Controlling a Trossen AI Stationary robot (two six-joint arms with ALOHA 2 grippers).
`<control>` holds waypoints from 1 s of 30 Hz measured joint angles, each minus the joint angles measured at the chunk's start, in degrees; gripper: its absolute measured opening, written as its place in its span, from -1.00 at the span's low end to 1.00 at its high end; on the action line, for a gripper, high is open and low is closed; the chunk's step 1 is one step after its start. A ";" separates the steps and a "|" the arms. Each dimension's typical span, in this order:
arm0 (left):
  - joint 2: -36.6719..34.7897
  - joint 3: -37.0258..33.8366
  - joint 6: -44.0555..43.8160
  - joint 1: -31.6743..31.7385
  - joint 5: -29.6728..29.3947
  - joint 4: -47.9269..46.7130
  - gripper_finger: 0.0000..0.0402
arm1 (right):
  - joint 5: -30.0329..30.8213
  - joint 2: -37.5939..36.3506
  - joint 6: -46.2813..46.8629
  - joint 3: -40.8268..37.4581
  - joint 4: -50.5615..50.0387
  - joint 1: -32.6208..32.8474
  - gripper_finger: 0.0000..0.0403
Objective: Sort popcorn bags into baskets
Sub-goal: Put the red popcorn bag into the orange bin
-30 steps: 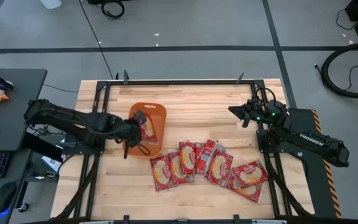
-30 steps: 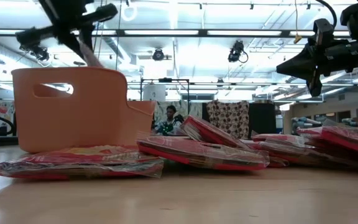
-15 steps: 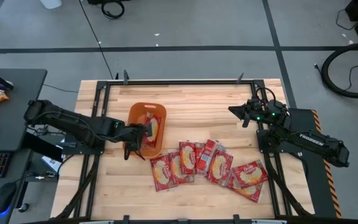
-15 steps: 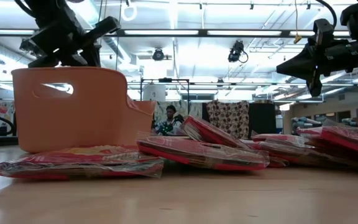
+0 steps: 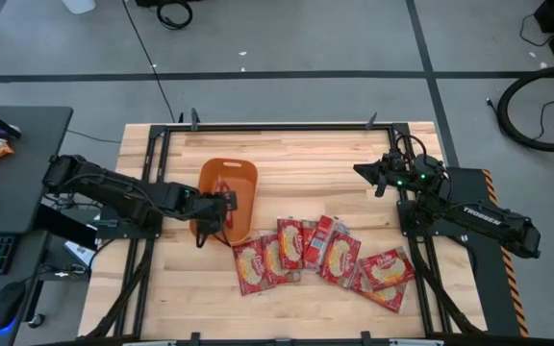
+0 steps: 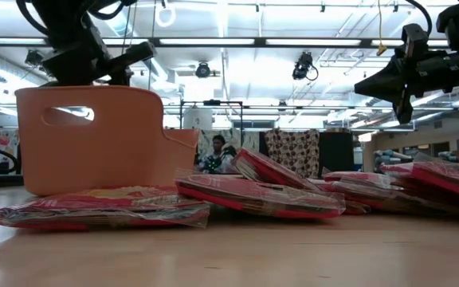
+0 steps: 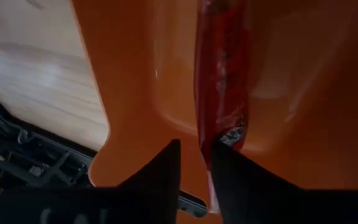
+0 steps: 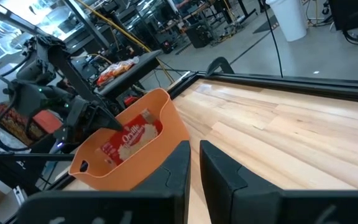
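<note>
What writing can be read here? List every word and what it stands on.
"Orville": on the popcorn bag inside the basket, seen in the right wrist view.
"TROSSEN": on the right arm, seen in the high view.
Print on the loose bags lying on the table: too small to read.

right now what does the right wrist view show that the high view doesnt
Only the right wrist view shows the printed face of the popcorn bag leaning on edge against the inside wall of the basket, plus the room beyond the table. Only the high view shows the popcorn bags on the table and the raised right pincer. Both show the orange basket and the left pincer over it.
</note>
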 joint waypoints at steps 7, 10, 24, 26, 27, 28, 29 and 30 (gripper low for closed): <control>-1.51 0.00 -0.17 -0.11 -1.56 -1.55 -0.41 | 0.00 -0.01 0.00 0.00 0.02 0.00 -0.80; -2.40 0.02 -0.15 -0.12 -2.71 -2.40 -0.41 | 0.00 -0.01 0.00 0.00 0.02 0.00 -0.80; -4.63 4.09 -35.65 -0.05 14.76 15.63 -0.41 | 0.00 0.01 0.00 0.00 0.50 -0.01 -0.80; -4.35 4.11 -42.44 -0.33 15.05 22.12 -0.41 | 0.00 -0.01 0.00 0.00 0.50 -0.01 -0.80; -4.08 4.17 -44.60 -0.55 14.38 24.65 -0.41 | 0.00 0.01 -0.02 0.00 0.50 0.00 -0.80; -3.89 4.17 -46.07 -0.93 13.59 26.03 -0.41 | 0.00 -0.01 0.00 0.00 0.50 0.00 -0.80; -3.52 4.20 -46.88 -1.31 13.00 26.74 -0.41 | 0.00 -0.01 0.00 0.00 0.50 -0.02 -0.80; -2.86 4.55 -47.31 -1.64 12.68 27.04 -0.41 | 0.00 0.01 0.00 0.00 0.50 -0.02 -0.80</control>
